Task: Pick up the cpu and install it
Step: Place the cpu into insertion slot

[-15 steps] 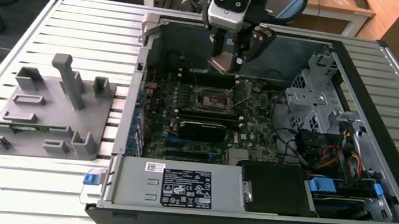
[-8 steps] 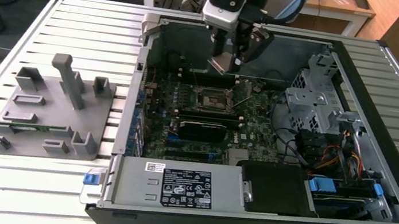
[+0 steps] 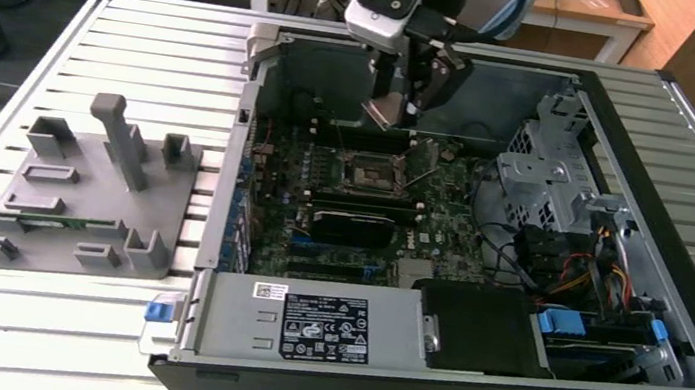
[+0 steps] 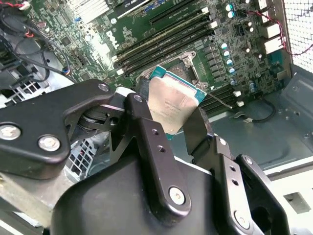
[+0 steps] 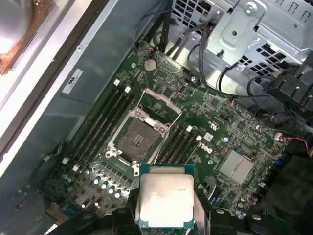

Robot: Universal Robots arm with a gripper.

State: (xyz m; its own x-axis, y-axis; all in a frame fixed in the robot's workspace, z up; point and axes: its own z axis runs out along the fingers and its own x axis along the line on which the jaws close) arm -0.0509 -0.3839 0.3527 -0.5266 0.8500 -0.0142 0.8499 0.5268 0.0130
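Observation:
My gripper [image 3: 399, 109] hangs inside the open computer case [image 3: 663, 247], shut on the cpu [image 3: 383, 111]. The cpu [image 4: 175, 102] is a flat square chip with a silver-grey metal top and a thin green edge, pinched at two opposite sides between the black fingers [image 4: 143, 120]. It is held in the air, tilted, above the motherboard [image 5: 230, 132]. The open cpu socket [image 5: 138, 138] lies below it with its metal frame lifted; in the exterior view the socket [image 3: 368, 176] sits just in front of the gripper. The cpu [image 5: 166, 198] also shows in the first wrist view.
Memory slots [image 5: 100, 125] flank the socket on both sides. A black block [image 3: 350, 226] sits on the board nearer the front. A metal drive cage [image 3: 552, 172] with cables fills the case toward the exterior view's right. A grey fixture tray [image 3: 93, 192] stands on the slatted table.

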